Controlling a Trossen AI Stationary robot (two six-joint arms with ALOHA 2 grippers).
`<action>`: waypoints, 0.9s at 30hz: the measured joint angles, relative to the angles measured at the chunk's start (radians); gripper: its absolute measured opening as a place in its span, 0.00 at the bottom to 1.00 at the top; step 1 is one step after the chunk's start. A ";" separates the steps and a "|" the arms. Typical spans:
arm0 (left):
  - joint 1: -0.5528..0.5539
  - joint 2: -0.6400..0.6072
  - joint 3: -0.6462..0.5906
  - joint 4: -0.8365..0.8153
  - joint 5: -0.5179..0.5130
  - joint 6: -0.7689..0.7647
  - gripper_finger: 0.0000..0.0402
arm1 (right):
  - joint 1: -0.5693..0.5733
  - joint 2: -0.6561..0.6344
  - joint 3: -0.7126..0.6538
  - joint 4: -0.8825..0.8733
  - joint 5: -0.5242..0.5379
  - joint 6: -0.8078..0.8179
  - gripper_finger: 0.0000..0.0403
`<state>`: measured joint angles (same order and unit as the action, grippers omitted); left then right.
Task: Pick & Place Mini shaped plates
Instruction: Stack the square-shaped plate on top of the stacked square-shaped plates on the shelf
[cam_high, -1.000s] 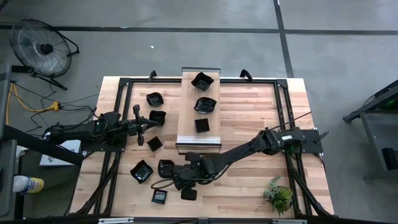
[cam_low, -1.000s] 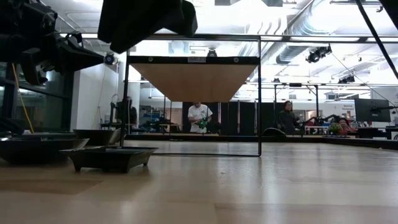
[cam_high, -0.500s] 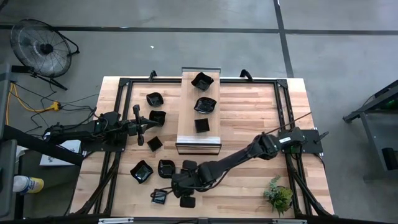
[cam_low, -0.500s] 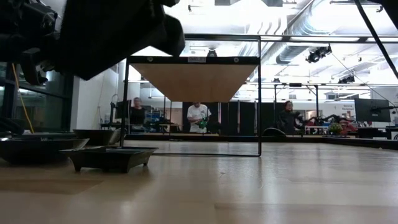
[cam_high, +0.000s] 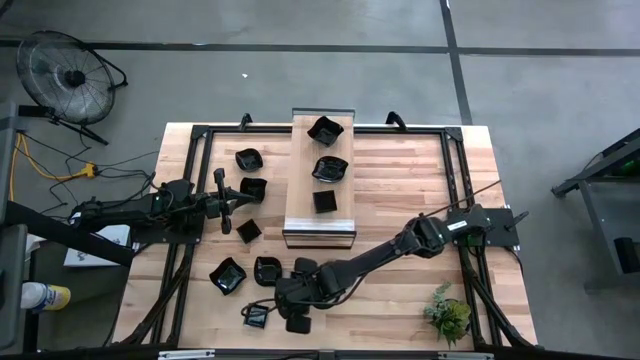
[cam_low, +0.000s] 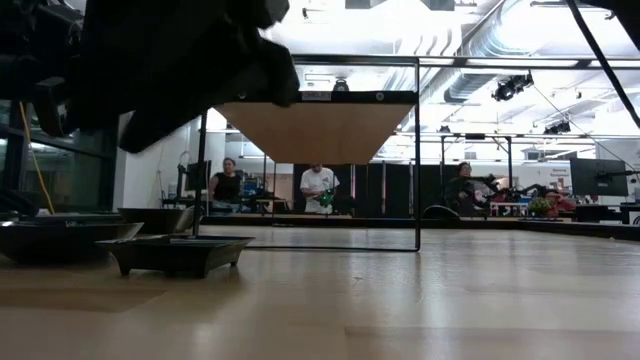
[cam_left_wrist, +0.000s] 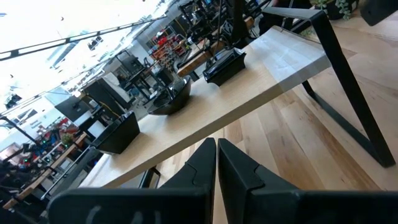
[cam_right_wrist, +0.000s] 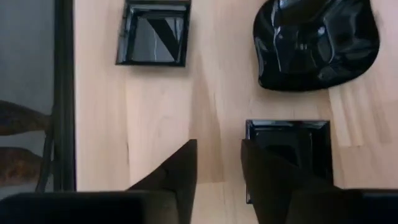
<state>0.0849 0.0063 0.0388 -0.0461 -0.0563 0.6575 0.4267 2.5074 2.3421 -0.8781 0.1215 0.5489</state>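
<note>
The right gripper (cam_high: 285, 305) hung over a small square plate (cam_right_wrist: 287, 149) near the table's (cam_high: 400, 300) front edge. It could have bumped that plate or the leaf-shaped plate (cam_right_wrist: 316, 40) just beside it, because they sat so close. Its fingers stood a little apart and held nothing. The left gripper (cam_high: 228, 190), near the left edge, was clenched on nothing

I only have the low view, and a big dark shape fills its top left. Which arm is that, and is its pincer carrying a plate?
Observer: That is the right arm. The right pincer is open and empty.
Operator: What lies under it?
Observer: A square plate sits beside one finger, not between the two.
Operator: And the other arm?
Observer: The left pincer is shut, beside the raised shelf, which carries three plates.
</note>
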 joint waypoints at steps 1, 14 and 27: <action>0.000 0.000 0.000 0.000 0.000 0.000 0.03 | 0.001 0.005 0.000 -0.001 0.000 0.007 0.33; 0.000 0.000 0.000 0.000 0.000 0.000 0.03 | 0.001 0.042 0.000 -0.006 -0.019 0.022 0.44; 0.000 0.000 0.000 0.000 0.000 0.000 0.03 | -0.003 0.066 -0.002 -0.042 0.025 -0.011 0.40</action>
<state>0.0845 0.0067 0.0387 -0.0463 -0.0566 0.6575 0.4236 2.5732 2.3402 -0.9203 0.1467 0.5376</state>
